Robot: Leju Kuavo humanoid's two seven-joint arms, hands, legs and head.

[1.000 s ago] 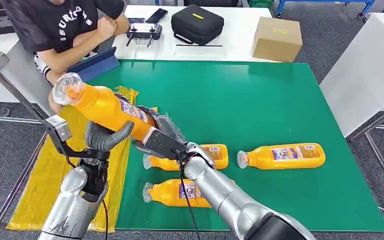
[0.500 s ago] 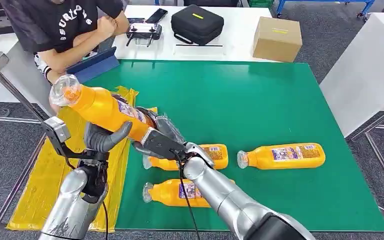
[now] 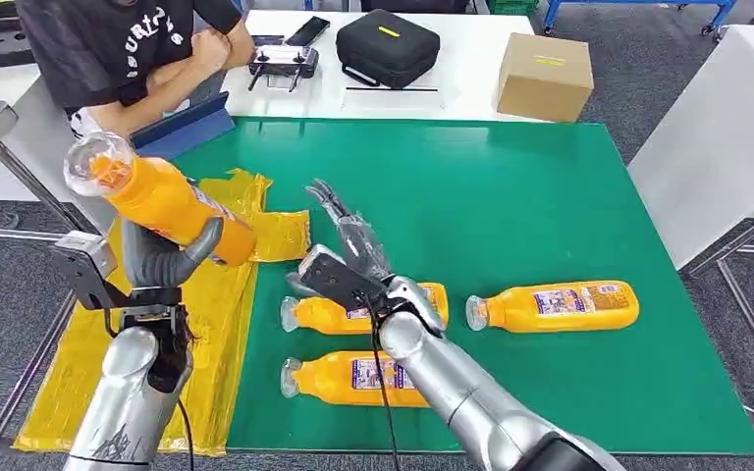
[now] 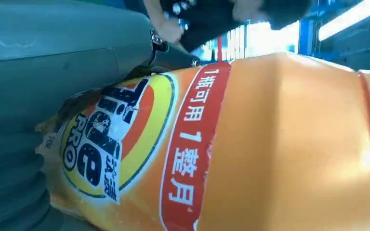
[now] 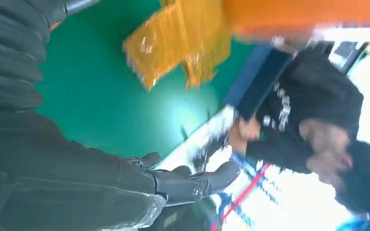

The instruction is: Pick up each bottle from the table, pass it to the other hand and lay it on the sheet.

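Green matting (image 3: 511, 216) covered the table before us, with a crinkled yellow sheet (image 3: 88, 363) draped over its left edge and a white table (image 3: 471, 74) beyond it carrying a black case (image 3: 387, 46), a cardboard box (image 3: 544, 77) and a controller (image 3: 283, 62). A person in a black printed shirt (image 3: 118, 49) sat at the far left corner, next to a blue folder (image 3: 185, 125).

We saw our left hand (image 3: 162, 260) raised above the yellow sheet, its thick thumb and fingers wrapped around the lower body of an orange bottle (image 3: 152, 196). That bottle was tilted, with its clear cap end pointing up and away to the left. From the left wrist, the bottle's label (image 4: 125, 144) lay right against the grey cover of the hand.

Our right hand (image 3: 349, 245) hovered over the green matting, just right of the sheet, holding nothing; its dark fingers (image 3: 329, 201) were stretched out and apart, pointing away from us. From the right wrist, those fingers (image 5: 192, 183) showed extended and empty.

Three more orange bottles lay on their sides on the matting: one (image 3: 422, 306) partly hidden under our right wrist, one (image 3: 349, 378) nearer to us beneath the right forearm, and one (image 3: 555, 305) well off to the right, all with caps pointing left.
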